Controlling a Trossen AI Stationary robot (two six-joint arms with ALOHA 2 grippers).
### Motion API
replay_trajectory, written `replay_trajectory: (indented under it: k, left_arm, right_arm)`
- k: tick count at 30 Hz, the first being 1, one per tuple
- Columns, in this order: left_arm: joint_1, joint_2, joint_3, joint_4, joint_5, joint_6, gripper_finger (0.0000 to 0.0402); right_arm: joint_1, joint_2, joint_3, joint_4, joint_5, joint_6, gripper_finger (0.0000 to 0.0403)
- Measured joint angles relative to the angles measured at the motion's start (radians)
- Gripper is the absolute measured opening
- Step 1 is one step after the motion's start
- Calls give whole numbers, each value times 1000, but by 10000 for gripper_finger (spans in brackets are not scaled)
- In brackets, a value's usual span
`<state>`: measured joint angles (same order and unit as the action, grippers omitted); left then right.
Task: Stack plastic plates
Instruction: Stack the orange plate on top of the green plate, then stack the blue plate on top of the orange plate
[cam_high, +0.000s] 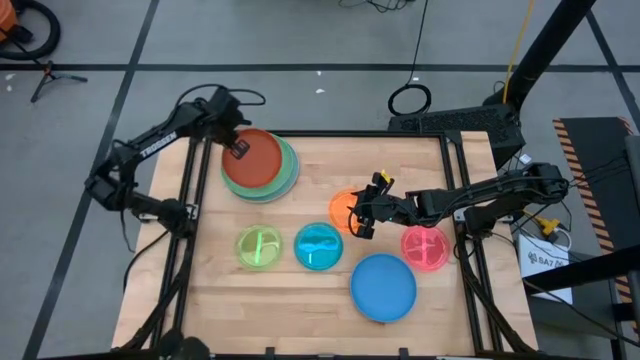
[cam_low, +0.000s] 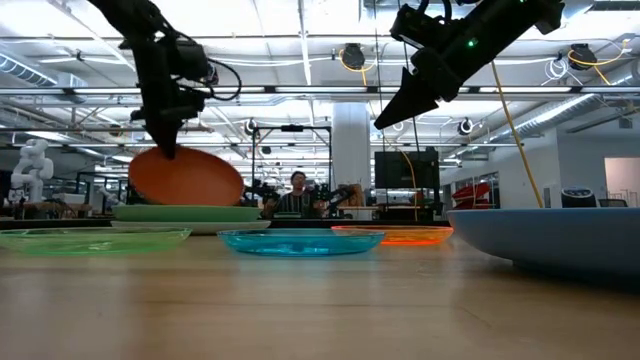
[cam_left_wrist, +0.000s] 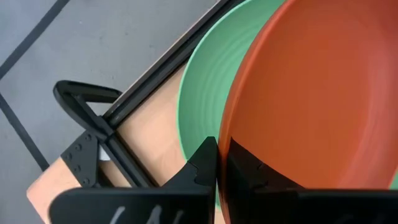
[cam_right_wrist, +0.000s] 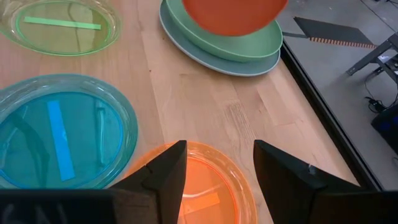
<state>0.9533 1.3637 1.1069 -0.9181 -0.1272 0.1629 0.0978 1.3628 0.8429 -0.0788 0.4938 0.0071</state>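
Observation:
My left gripper (cam_high: 237, 148) is shut on the red-orange plate (cam_high: 255, 160) at the far left of the table. The plate is tilted over the green plate (cam_high: 292, 162), which lies on the light blue plate (cam_right_wrist: 205, 60). My right gripper (cam_high: 362, 216) is open and empty, raised above the translucent orange plate (cam_high: 343, 208), as the low view (cam_low: 395, 108) shows. In the right wrist view its fingers (cam_right_wrist: 166, 173) stand apart over that plate (cam_right_wrist: 205, 186). The lime (cam_high: 260, 247), cyan (cam_high: 319, 246), pink (cam_high: 426, 249) and blue (cam_high: 383, 288) plates lie flat on the table. My left gripper pinches the red-orange plate's rim (cam_left_wrist: 222, 134) on its far-left side, with one finger (cam_left_wrist: 200, 167) under the rim and one (cam_left_wrist: 252, 171) on the inner face. The fingers point down from above. The held side is raised and the plate slants down toward the green plate (cam_low: 185, 212).
A black frame rail (cam_left_wrist: 134, 102) runs along the table's far and left edges close to the stack. Bare wood (cam_high: 300, 310) lies near the front edge. A person (cam_low: 297, 195) sits in the room beyond the table.

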Motion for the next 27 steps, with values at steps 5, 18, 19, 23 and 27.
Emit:
replay_trajectory:
  k: [5, 18, 19, 23, 27]
  left_arm:
    - [14, 53, 0, 7, 0, 10, 12]
    - [14, 84, 0, 40, 0, 11, 60]
    - [14, 84, 0, 40, 0, 11, 65]
    - [13, 84, 0, 50, 0, 12, 80]
    - [-4, 84, 0, 61, 81, 8, 82]
  right_arm:
    - [0, 0, 0, 0, 0, 0, 178]
    - [0, 0, 0, 0, 1, 6, 178]
    - [0, 0, 0, 0, 1, 8, 178]
    - [0, 0, 0, 0, 1, 10, 178]
    - [0, 0, 0, 0, 0, 31, 178]
